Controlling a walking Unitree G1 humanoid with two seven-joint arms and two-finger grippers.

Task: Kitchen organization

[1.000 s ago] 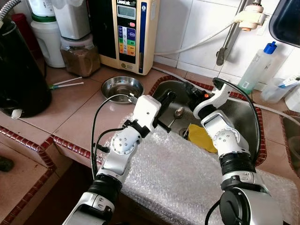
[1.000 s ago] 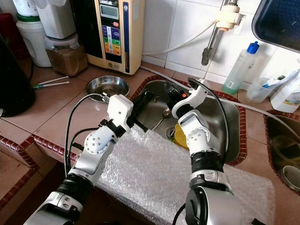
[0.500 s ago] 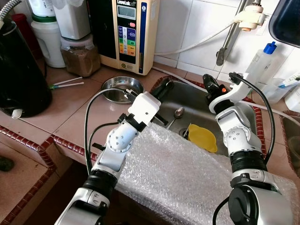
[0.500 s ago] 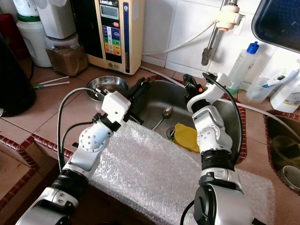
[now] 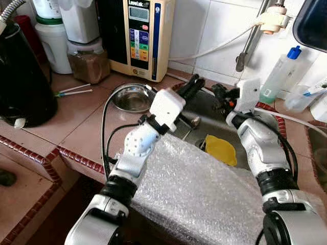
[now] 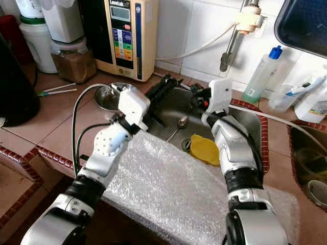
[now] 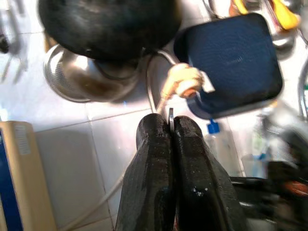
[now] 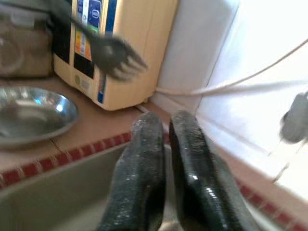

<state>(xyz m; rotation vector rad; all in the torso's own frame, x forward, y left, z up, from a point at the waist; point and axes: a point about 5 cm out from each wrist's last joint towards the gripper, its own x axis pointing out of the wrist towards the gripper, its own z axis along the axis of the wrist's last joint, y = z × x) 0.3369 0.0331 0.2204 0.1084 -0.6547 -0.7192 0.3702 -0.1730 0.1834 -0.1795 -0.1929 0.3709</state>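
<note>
Fork (image 8: 115, 55) up in the air, blurred, tines spread in front of the cream water ioniser (image 5: 140, 35). Pinched by left gripper (image 5: 195, 81), raised over the back-left corner of the sink (image 6: 253, 125). Fingers (image 7: 154, 144) pressed flat together, just a thin metal edge visible between the tips in the left wrist view. Pointing toward the tiled wall, tap (image 5: 250, 41) and dark blue square pan (image 7: 231, 62) hung there.

Right gripper (image 5: 218, 94) over the sink's back edge, just beside the left one, aimed across at it. Fingers (image 8: 144, 159) brought nearly together, only a narrow slit between, nothing held.

Inside the sink: spoon (image 5: 194, 121) lying on the steel bottom, yellow floppy item (image 5: 220, 149) next to it near the drain. Can't tell what the yellow piece is.

Bubble wrap (image 5: 204, 194) draped over the counter's front edge, under both forearms, reaching up to the sink's near rim.

On the tiled counter to the left: steel bowl (image 5: 132, 99) upright, just beside the sink corner and below the ioniser. Two thin sticks (image 5: 74, 91) farther left, lying flat. Jar of brown powder (image 5: 88, 64) against the wall next to the ioniser. Black kettle (image 5: 23, 76) at far left. Clear bottle with blue cap (image 5: 278, 74) standing behind the sink on the right.
</note>
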